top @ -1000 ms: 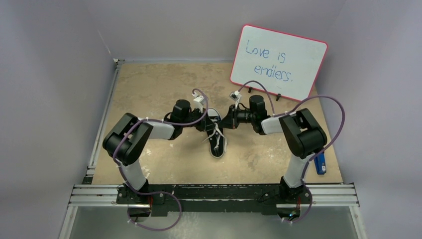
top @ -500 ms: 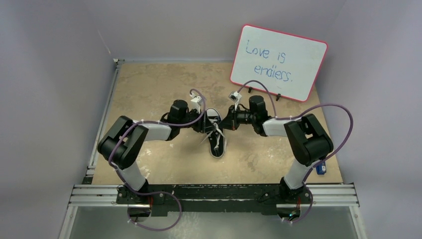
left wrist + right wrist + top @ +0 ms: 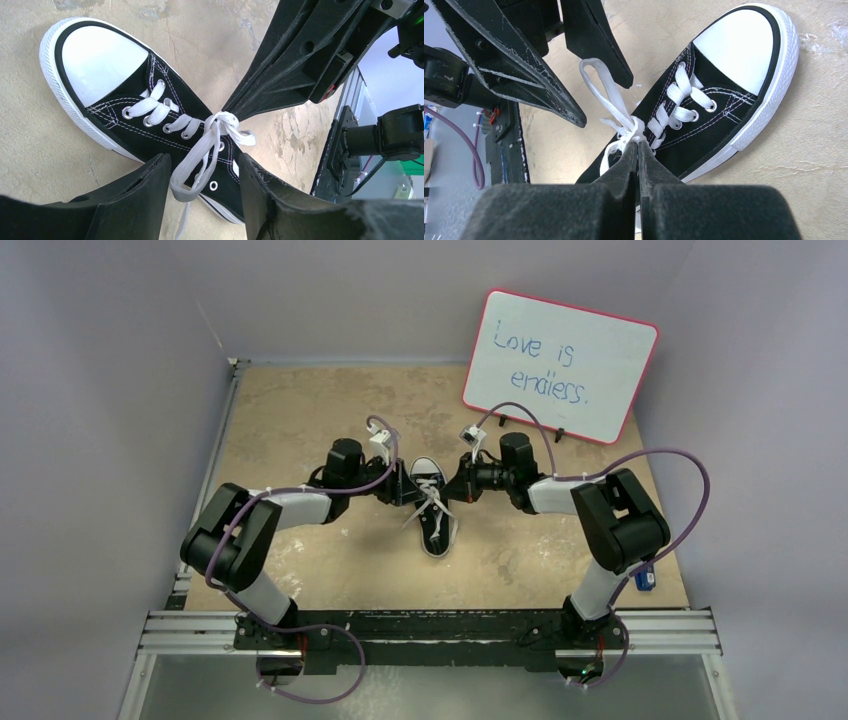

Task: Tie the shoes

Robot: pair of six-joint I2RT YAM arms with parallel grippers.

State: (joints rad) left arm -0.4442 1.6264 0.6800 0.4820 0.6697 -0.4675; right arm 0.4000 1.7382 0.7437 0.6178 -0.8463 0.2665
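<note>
The black canvas shoe lies mid-table, its white toe cap pointing away from the arm bases. Its white laces are drawn into a knot over the tongue. My right gripper is shut, its tips pinching the lace right at that knot. My left gripper stands open just left of the shoe. A loose lace loop hangs between its fingers, and neither pad presses on it. In the top view the left gripper and the right gripper flank the shoe.
A red-framed whiteboard with writing leans at the back right. A small blue object lies at the table's right edge behind the right arm. The aluminium rail carrying both bases runs along the near edge.
My left gripper has opened, let go of the lace loop and drawn back to the left. The right gripper has stayed shut at the knot.
</note>
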